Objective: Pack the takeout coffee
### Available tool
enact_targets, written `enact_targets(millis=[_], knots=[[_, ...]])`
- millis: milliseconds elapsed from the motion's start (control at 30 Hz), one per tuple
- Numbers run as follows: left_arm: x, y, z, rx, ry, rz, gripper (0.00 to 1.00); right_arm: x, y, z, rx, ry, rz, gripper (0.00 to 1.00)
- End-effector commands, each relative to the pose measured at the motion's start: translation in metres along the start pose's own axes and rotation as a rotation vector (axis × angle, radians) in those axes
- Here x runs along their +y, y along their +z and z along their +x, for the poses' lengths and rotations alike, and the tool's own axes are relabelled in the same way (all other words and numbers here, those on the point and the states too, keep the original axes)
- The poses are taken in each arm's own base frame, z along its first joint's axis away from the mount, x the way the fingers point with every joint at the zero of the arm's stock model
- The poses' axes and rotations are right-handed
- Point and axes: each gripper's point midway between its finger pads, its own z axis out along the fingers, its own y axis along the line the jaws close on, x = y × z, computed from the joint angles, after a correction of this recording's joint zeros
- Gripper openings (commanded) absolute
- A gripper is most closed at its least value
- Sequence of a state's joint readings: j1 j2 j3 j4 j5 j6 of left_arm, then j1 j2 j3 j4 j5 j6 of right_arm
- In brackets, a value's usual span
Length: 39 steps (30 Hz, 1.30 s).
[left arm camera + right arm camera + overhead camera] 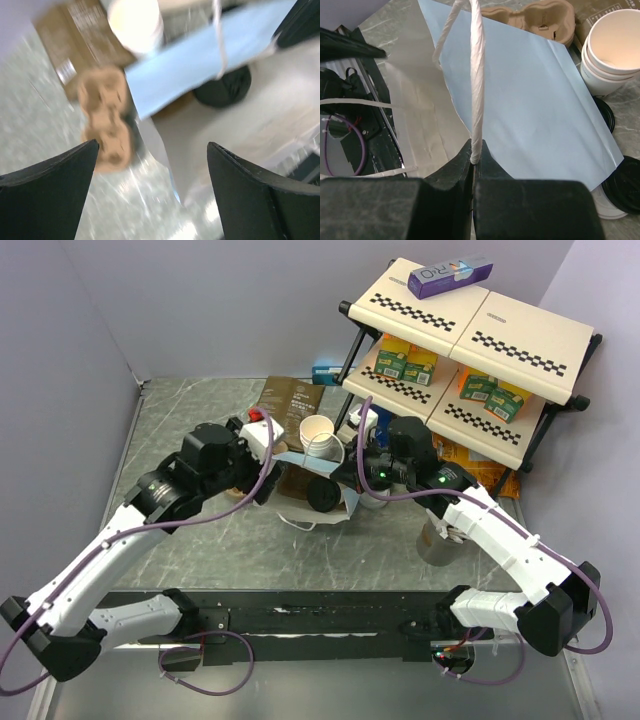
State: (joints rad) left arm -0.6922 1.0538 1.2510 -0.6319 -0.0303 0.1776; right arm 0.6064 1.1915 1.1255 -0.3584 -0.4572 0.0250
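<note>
Stacked white paper cups (318, 435) stand open, tan inside, with no lid on. They also show in the right wrist view (612, 50) and, blurred, in the left wrist view (135, 22). Black lids (626, 186) lie on the table beside them. A light-blue paper bag (540, 100) lies between the arms. My right gripper (476, 157) is shut on the bag's white twisted handle (477, 75) and holds it up. My left gripper (152, 145) is open and empty above the bag's edge, next to the brown pulp cup carrier (105, 120).
A flat brown coffee pouch (292, 400) lies behind the cups. A checkered shelf rack (470, 340) with green cartons stands at the back right, with a purple box (450, 277) on top. A grey metal cup (437, 540) stands by the right arm.
</note>
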Motion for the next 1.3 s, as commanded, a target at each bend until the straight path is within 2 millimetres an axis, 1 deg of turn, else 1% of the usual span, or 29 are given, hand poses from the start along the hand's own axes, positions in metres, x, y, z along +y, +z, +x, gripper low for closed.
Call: enact_targets(millis=[0,133,200,300,367,433,467,500,533,600,700,733,767,800,867,900,933,967,1000,1033,1100,1133,1200,1233,1267], knots=[[-0.009,0.002,0.03,0.129,-0.115,0.043,0.96,0.002,-0.006,-0.004,-0.007,-0.002,0.005,0.0],[-0.005,0.006,0.04,0.166,-0.155,0.039,0.93,0.003,-0.005,-0.004,-0.005,0.004,0.0,0.0],[-0.002,0.006,0.048,0.198,-0.168,0.029,0.9,0.004,-0.005,-0.006,-0.005,0.002,-0.001,0.0],[-0.003,0.007,0.065,0.252,-0.192,0.037,0.82,0.005,-0.005,-0.008,-0.01,0.008,-0.006,0.0],[-0.009,0.008,0.068,0.261,-0.199,0.081,0.67,0.005,-0.006,-0.01,-0.013,0.009,-0.007,0.0],[-0.014,0.009,0.071,0.267,-0.202,0.114,0.57,0.006,-0.007,-0.011,-0.012,0.006,-0.009,0.0],[-0.02,0.01,0.07,0.263,-0.203,0.153,0.54,0.007,-0.008,-0.012,-0.012,0.003,-0.011,0.0],[-0.023,0.011,0.069,0.259,-0.2,0.169,0.5,0.006,-0.007,-0.012,-0.009,0.004,-0.009,0.0],[-0.025,0.014,0.071,0.265,-0.201,0.184,0.42,0.006,-0.007,-0.013,-0.008,-0.004,-0.007,0.0],[-0.029,0.015,0.068,0.255,-0.207,0.211,0.37,0.005,-0.008,-0.014,-0.007,-0.011,-0.004,0.0],[-0.029,0.018,0.065,0.246,-0.219,0.222,0.13,0.003,-0.007,-0.017,-0.011,-0.023,0.003,0.0],[-0.028,0.017,0.064,0.24,-0.221,0.22,0.01,0.004,-0.008,-0.02,-0.016,-0.024,0.001,0.0],[-0.027,0.017,0.062,0.237,-0.22,0.219,0.01,0.004,-0.008,-0.022,-0.017,-0.026,0.003,0.0],[-0.024,0.016,0.055,0.223,-0.215,0.216,0.01,0.002,-0.009,-0.023,-0.015,-0.061,0.008,0.02],[-0.022,0.012,0.051,0.224,-0.214,0.214,0.01,0.002,-0.013,-0.032,-0.029,-0.087,0.014,0.11],[-0.019,0.009,0.044,0.208,-0.209,0.206,0.01,0.001,-0.015,-0.032,-0.018,-0.113,0.025,0.16],[-0.018,0.008,0.042,0.205,-0.207,0.203,0.01,0.002,-0.02,-0.041,-0.027,-0.136,0.028,0.27],[-0.018,0.005,0.041,0.21,-0.206,0.203,0.01,0.002,-0.023,-0.045,-0.026,-0.153,0.03,0.31],[-0.016,0.003,0.036,0.198,-0.203,0.202,0.01,0.002,-0.026,-0.048,-0.022,-0.181,0.036,0.36],[-0.016,0.002,0.035,0.197,-0.2,0.203,0.01,0.007,-0.035,-0.058,-0.026,-0.197,0.034,0.43],[-0.015,0.0,0.03,0.19,-0.197,0.199,0.01,0.01,-0.045,-0.069,-0.044,-0.243,0.034,0.49],[-0.014,0.0,0.029,0.187,-0.198,0.199,0.01,0.014,-0.051,-0.079,-0.066,-0.26,0.034,0.52],[-0.016,0.0,0.026,0.179,-0.207,0.205,0.01,0.02,-0.064,-0.094,-0.108,-0.295,0.037,0.53],[-0.016,0.0,0.026,0.179,-0.213,0.212,0.01,0.026,-0.071,-0.105,-0.137,-0.319,0.03,0.53],[-0.018,0.001,0.025,0.177,-0.221,0.223,0.01,0.031,-0.075,-0.111,-0.152,-0.336,0.025,0.53]])
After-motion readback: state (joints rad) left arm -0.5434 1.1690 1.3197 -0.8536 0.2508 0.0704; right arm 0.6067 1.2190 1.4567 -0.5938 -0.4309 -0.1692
